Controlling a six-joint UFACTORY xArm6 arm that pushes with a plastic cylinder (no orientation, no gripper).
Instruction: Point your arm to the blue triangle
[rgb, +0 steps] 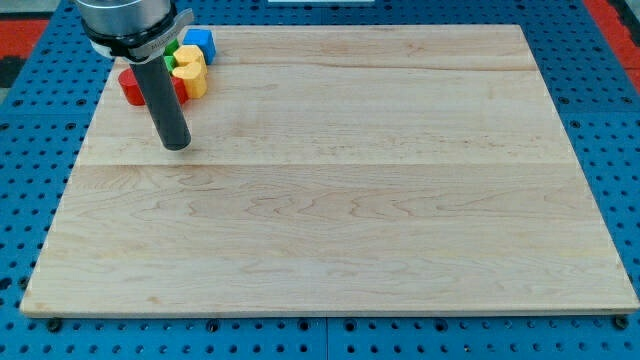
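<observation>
A cluster of blocks sits at the view's top left of the wooden board (330, 180). A blue block (201, 43), its shape unclear, is at the cluster's right top. A yellow block (190, 70) lies just below it. A green block (172, 50) is partly hidden behind the rod. A red block (132, 86) is at the left, partly hidden by the rod. My tip (176, 145) rests on the board below the cluster, about two block widths below the yellow block and apart from all blocks.
The arm's grey flange (130, 25) covers the board's top left corner and may hide other blocks. A blue perforated table (600, 60) surrounds the board on all sides.
</observation>
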